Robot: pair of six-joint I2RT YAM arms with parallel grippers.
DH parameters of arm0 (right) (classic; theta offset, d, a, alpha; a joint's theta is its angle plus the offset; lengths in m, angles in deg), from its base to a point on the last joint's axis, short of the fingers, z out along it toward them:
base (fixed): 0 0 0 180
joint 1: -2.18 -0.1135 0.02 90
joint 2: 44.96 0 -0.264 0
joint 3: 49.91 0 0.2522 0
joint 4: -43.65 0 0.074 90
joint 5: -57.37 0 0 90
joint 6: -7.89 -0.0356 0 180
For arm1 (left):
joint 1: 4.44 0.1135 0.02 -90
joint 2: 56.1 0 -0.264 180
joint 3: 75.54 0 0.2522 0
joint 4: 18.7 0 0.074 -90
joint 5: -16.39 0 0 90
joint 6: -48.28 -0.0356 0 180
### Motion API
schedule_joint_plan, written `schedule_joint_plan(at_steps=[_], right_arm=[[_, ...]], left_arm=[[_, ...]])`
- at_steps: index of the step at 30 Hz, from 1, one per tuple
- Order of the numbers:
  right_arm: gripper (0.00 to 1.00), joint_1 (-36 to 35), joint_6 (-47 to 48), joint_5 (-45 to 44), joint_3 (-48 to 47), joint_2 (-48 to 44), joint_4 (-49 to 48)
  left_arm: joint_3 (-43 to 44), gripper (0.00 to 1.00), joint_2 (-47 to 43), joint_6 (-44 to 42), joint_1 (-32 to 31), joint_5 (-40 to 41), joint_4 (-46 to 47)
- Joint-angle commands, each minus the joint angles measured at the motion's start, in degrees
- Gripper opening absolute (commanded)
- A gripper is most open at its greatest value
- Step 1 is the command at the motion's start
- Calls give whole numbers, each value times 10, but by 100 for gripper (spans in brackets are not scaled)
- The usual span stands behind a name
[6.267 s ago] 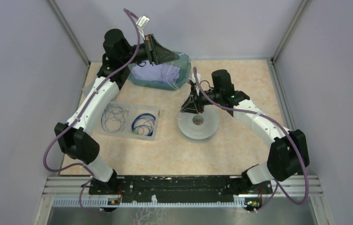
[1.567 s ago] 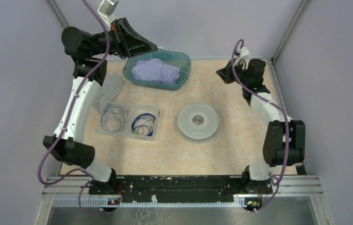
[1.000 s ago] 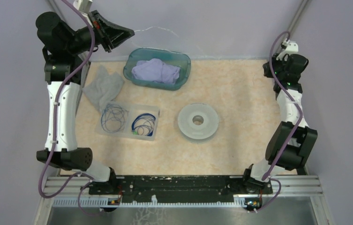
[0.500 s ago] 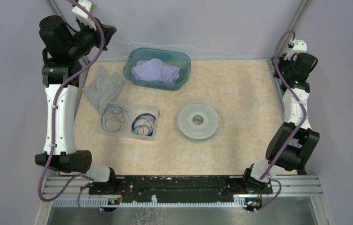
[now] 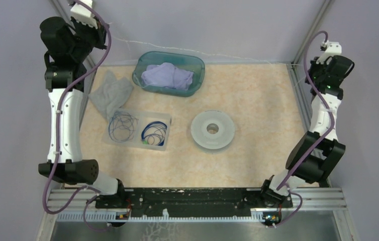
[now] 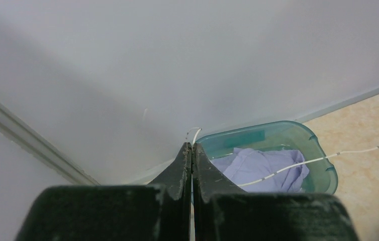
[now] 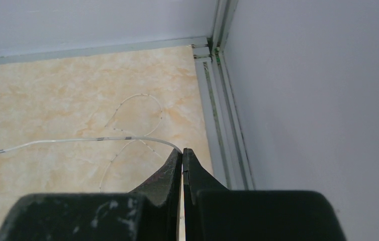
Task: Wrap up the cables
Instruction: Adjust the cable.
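Note:
A thin whitish cable (image 5: 202, 51) stretches in the air across the back of the table, above the teal tub. My left gripper (image 5: 102, 34) is raised at the far left corner and shut on one end of it. In the left wrist view the cable (image 6: 298, 161) runs right from the shut gripper (image 6: 192, 145), with a short tail above the tips. My right gripper (image 5: 310, 65) is at the far right corner, shut on the other end (image 7: 77, 141); its tips (image 7: 182, 150) pinch it. A thin loop of it (image 7: 137, 98) hangs lower. Blue cable coils (image 5: 122, 125) (image 5: 155, 131) lie in a clear tray (image 5: 136, 144).
A teal tub (image 5: 197, 75) holding a purple cloth (image 5: 167, 76) stands at the back. A grey cloth (image 5: 111, 93) lies to its left. A round white spool (image 5: 213, 130) sits mid-table. Walls and corner posts (image 7: 222, 75) are close to both grippers.
Both arms have swung apart from the middle to the far corners. The whitish cable hung in loops before and is now drawn out between the two grippers.

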State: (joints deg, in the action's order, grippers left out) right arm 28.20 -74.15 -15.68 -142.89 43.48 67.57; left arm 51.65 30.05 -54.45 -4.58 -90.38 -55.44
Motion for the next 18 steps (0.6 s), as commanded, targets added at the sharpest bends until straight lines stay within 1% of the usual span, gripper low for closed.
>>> schedule_joint_plan(at_steps=[1,9,13,18], right_arm=[[0,34,33,-7,-42,3,13],[0,47,118,-21,-53,-10,89],[0,57,144,-29,-58,-10,113],[0,67,163,-26,-66,-2,139]], left_arm=[[11,0,10,0,9,26,28],[21,0,18,30,10,-9,30],[35,0,22,30,11,5,29],[44,0,21,8,17,40,30]])
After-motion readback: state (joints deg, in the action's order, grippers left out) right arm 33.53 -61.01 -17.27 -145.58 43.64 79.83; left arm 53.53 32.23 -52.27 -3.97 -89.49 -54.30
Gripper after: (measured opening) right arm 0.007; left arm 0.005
